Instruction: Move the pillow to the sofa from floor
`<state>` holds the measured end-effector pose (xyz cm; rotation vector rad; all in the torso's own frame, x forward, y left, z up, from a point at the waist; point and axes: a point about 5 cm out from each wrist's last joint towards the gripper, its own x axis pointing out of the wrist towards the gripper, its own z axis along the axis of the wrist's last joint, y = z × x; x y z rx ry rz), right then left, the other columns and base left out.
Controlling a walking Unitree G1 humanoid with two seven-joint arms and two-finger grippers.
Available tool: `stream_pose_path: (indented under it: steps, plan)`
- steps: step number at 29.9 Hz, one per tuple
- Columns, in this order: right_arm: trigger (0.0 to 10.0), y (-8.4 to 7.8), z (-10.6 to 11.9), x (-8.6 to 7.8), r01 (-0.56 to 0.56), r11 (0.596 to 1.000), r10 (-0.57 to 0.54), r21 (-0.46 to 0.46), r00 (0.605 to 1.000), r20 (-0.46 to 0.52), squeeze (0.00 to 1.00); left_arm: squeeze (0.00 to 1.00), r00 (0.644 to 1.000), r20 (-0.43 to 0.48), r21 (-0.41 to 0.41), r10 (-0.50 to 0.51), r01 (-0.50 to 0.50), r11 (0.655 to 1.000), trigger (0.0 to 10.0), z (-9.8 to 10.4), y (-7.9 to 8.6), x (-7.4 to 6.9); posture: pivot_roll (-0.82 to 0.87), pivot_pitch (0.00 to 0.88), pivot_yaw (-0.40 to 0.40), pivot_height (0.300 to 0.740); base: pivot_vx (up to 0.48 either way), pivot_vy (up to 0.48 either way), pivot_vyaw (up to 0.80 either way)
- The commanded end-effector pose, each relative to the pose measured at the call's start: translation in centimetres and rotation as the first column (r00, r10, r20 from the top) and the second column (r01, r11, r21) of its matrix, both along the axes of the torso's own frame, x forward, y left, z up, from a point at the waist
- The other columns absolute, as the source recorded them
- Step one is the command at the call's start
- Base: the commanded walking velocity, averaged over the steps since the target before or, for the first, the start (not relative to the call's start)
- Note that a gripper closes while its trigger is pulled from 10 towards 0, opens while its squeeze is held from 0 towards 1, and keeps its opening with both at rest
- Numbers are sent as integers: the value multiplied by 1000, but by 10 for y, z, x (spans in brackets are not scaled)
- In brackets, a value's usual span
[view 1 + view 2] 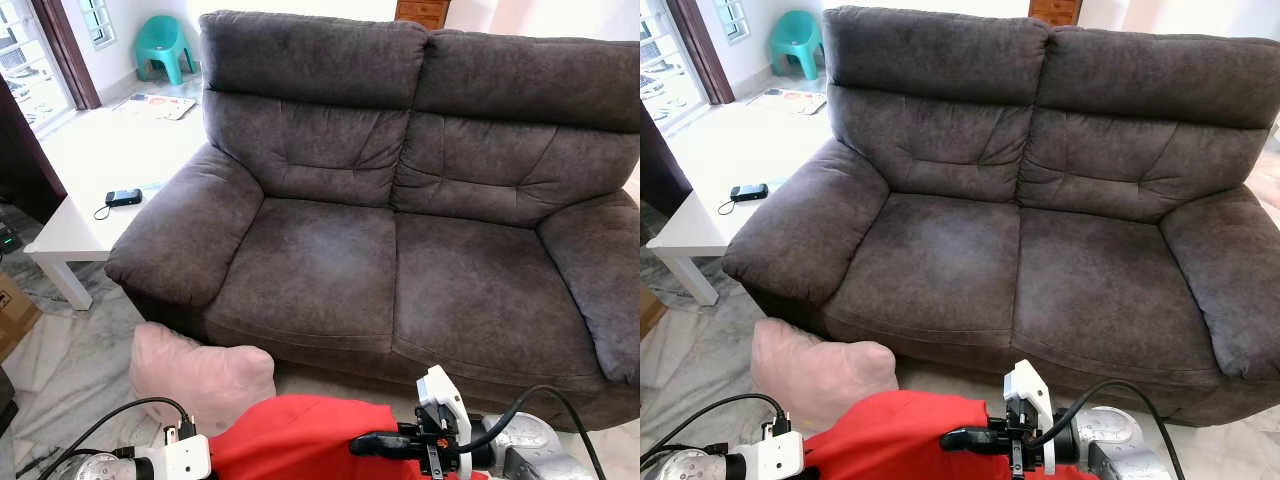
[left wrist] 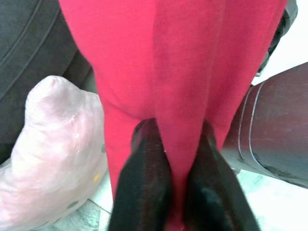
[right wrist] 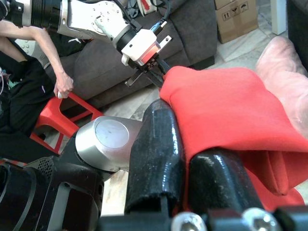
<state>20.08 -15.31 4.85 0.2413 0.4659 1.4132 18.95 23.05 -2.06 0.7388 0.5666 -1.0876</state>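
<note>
Two grippers, left (image 2: 180, 178) & right (image 3: 185, 163), jaws clenched on red pillow (image 1: 300, 435), pink pillow (image 1: 200, 375) on floor nearby

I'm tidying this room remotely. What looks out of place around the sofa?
A pink pillow lies on the floor against the sofa front, below its armrest. The red pillow is off the floor, pinched by the left gripper and right gripper.

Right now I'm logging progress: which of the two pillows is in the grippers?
The red pillow, pinched by the left gripper and right gripper. The pink pillow lies on the floor against the sofa, unheld.
</note>
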Motion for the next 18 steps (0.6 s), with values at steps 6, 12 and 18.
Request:
stream_pose_path:
  steps: [6, 12, 18]
  plan:
    - [10000, 6, 16, 10, -7, 998, 1, 68, 996, 92, 0, 0, 998, 42, -13, 46, -45, 999, 0, 5, 4, 5, 87, 0, -49, 740, 0, 0, 0]
    - [10000, 7, 15, 11, 5, 998, -12, 65, 995, 98, 0, 0, 987, 101, -33, 123, -120, 992, 0, 9, 6, 13, 87, 0, -47, 740, 0, 0, 0]
    - [10000, 5, 12, 34, 239, 970, -243, 45, 951, 191, 0, 0, 818, 352, -201, 455, -408, 890, 7294, 39, 11, 51, 91, 0, -51, 740, 0, 0, 0]
